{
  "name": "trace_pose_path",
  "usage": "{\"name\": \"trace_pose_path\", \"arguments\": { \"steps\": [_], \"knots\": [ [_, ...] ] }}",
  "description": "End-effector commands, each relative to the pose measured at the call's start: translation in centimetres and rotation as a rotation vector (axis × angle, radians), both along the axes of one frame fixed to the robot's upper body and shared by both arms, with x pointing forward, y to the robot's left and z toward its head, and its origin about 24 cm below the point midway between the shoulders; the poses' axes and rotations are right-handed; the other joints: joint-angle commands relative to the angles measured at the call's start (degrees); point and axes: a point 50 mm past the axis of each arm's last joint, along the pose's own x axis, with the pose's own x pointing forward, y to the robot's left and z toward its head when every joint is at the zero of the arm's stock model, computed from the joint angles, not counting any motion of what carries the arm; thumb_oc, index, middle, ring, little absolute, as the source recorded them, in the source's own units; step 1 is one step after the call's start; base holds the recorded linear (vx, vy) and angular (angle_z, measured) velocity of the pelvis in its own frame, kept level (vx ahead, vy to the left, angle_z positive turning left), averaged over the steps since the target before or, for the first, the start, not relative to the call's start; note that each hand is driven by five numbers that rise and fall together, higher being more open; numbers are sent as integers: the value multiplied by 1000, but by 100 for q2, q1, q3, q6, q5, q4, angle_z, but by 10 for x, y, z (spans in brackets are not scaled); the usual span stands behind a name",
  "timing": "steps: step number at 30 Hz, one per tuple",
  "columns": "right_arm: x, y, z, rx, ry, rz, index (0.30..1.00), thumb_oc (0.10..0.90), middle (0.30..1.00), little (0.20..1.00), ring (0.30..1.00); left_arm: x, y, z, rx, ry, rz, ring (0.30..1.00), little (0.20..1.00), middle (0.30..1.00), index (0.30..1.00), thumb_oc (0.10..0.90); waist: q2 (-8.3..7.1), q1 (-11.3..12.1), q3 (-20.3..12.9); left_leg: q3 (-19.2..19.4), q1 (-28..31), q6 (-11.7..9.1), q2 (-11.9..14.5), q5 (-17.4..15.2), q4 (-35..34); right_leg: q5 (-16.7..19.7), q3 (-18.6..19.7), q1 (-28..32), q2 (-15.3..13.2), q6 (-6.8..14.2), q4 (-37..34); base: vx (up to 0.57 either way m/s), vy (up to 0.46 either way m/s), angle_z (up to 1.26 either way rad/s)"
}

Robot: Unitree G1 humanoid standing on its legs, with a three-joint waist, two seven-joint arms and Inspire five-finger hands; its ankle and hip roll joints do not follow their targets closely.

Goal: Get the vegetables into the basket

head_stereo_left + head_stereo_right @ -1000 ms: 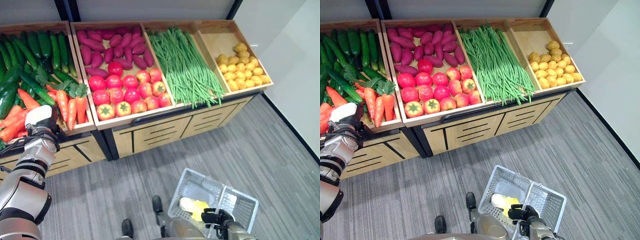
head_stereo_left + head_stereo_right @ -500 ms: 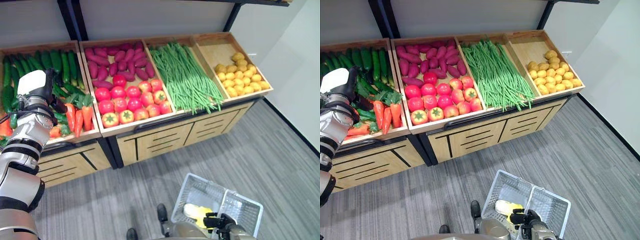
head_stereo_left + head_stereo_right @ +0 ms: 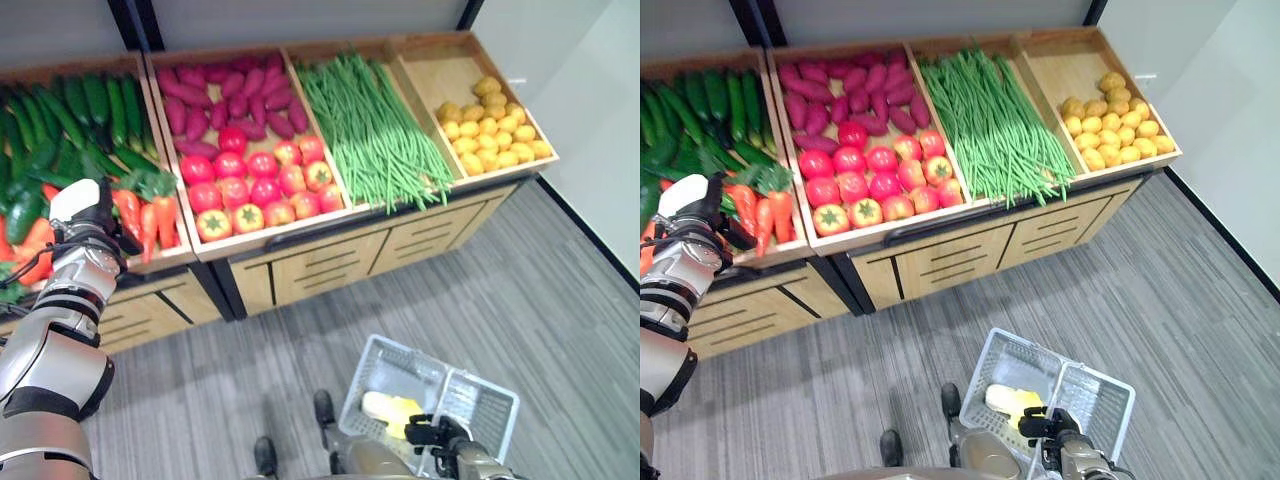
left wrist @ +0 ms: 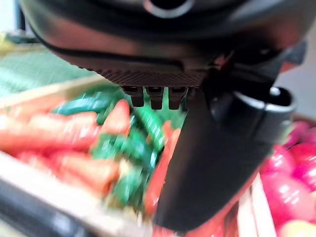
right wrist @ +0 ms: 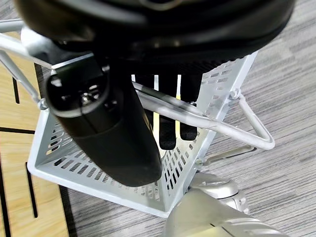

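Note:
Orange carrots with green tops lie at the front of the leftmost wooden bin. My left hand hovers at that bin's front edge, just left of the carrots. In its wrist view the left hand has nothing between thumb and fingers, and the carrots lie just past it. Low at the right, my right hand is curled round the handle of a light grey plastic basket. A yellow vegetable lies in the basket.
Behind the carrots lie cucumbers. Bins to the right hold purple sweet potatoes and tomatoes, green beans and yellow potatoes. Grey carpet runs between stand and basket; a white wall stands at right.
The view has shifted. My left hand, by the carrot greens half a second ago, has risen at the bin's front edge. The right hand keeps the basket handle.

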Motion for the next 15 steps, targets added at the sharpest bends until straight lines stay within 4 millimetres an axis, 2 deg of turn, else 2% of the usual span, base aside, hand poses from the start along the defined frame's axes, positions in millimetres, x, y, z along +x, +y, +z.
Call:
{"name": "trace_pose_path", "arguments": {
  "steps": [1,4,5,6,7,8,9,11,12,13,14,15],
  "knots": [
    [-10,-25,2,-102,66,50,300,400,300,300,300,17,-2,84,9,-292,6,1000,1000,1000,1000,900,342,-51,251,-171,-78,-195,280,-130,-21,-738,-87,559,45,501,11,0,0,0],
    [-6,-23,3,-97,46,43,300,400,300,300,300,17,0,81,-19,-295,22,1000,1000,1000,1000,900,303,-89,314,-195,-210,-204,270,-91,-21,-710,-108,424,45,495,11,0,0,0],
    [-3,-23,4,-94,32,42,300,400,300,300,300,19,-3,92,-18,-322,10,1000,1000,1000,1000,900,287,-100,377,-215,-296,-205,265,-69,-21,-678,-118,337,32,493,11,0,0,0],
    [-3,-23,4,-94,32,42,300,400,300,300,300,19,-3,92,-18,-322,9,1000,1000,1000,1000,900,284,-100,375,-216,-301,-205,264,-68,-21,-677,-119,332,31,493,11,-43,5,1],
    [1,-19,4,-89,17,57,300,400,300,300,300,18,-3,82,-46,-316,23,1000,1000,1000,1000,900,263,-130,423,-218,-376,-209,273,-44,-21,-650,-113,246,34,491,11,0,0,0],
    [1,-19,4,-89,17,57,300,400,300,300,300,18,-3,82,-46,-316,23,1000,1000,1000,1000,900,264,-131,419,-218,-382,-209,273,-43,-21,-650,-113,241,34,491,11,0,0,0],
    [4,-17,5,-86,7,55,300,400,300,300,300,22,-6,102,-71,-383,11,1000,1000,1000,1000,900,279,-113,436,-253,-460,-200,251,-22,-21,-620,-128,179,24,492,11,-5,8,-6],
    [6,-17,5,-85,3,58,300,400,300,300,300,21,-6,101,-76,-384,16,1000,1000,1000,1000,900,290,-111,437,-262,-475,-200,251,-17,-21,-615,-127,163,13,491,11,13,12,-4],
    [8,-14,5,-80,-6,75,300,400,300,300,300,19,-3,85,-134,-379,41,1000,1000,1000,1000,900,282,-129,435,-256,-456,-197,241,-30,-21,-626,-121,169,12,482,11,31,14,1],
    [9,-14,6,-81,-11,72,300,400,300,300,300,20,-4,85,-153,-387,46,1000,1000,1000,1000,900,286,-127,447,-257,-445,-199,241,-34,-21,-636,-126,178,8,479,11,39,20,1],
    [9,-14,6,-79,-15,69,300,400,300,300,300,20,-3,88,-152,-393,45,846,846,846,846,790,294,-123,455,-260,-440,-198,235,-38,-21,-642,-123,185,8,478,11,14,25,-5],
    [10,-14,7,-80,-20,68,300,400,300,300,300,20,-3,87,-165,-399,48,344,344,344,344,431,297,-115,475,-263,-431,-199,226,-42,-21,-651,-117,192,3,473,11,8,22,-4]
  ]
}}
